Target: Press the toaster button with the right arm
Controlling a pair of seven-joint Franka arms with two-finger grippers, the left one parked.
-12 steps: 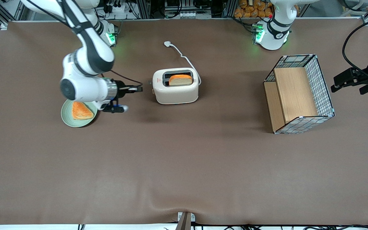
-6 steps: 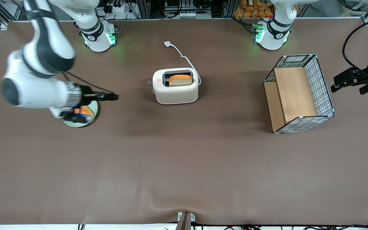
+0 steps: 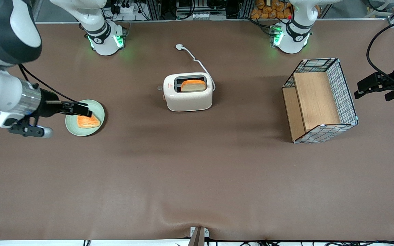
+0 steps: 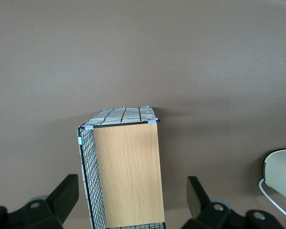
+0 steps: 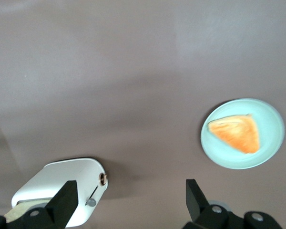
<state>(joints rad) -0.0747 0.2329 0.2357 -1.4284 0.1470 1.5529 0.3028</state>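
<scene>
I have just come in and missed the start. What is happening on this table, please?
The right arm is pulling away from the toaster; its gripper now hangs open high over the table, between the toaster and the green plate holding a toast slice. The toaster button is untouched at this moment. Another slice sits in the toaster's slot.

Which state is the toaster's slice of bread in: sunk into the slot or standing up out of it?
Standing up: the bread slice rises above the toaster top. The gripper hovers high to the side of the plate.
</scene>
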